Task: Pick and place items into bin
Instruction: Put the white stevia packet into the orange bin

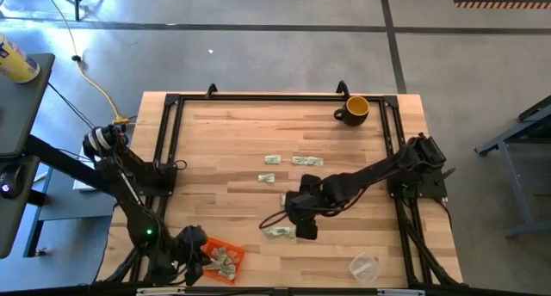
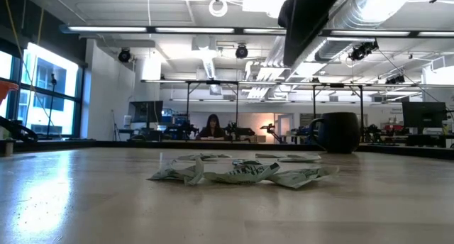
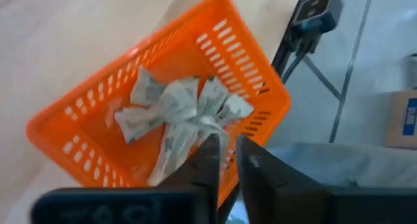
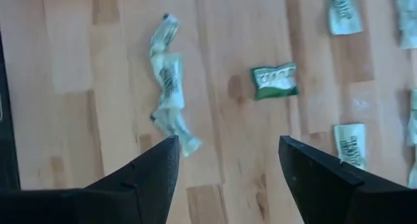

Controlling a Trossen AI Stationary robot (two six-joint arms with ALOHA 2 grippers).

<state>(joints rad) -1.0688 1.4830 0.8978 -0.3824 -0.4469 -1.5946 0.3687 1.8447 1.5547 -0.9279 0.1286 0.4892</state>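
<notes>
Several items point(image 1: 221, 262) lie in the bin point(image 1: 234, 249) at the table's point(image 1: 232, 141) front-left corner.

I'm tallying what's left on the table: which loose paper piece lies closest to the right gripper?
The long crumpled strip just beside the right gripper, near the table's front edge. The other loose pieces lie farther back, toward the mug.

Your right gripper point(image 4: 225, 162) has bare wood under its spread fingers, crumpled notes point(image 4: 168, 87) just beside it. Orange bin point(image 3: 98, 136) is crowded: left gripper point(image 3: 225, 162) sits over the pile inside. Mug point(image 1: 355, 109) and clear cup point(image 1: 364, 266) stand well apart.
</notes>
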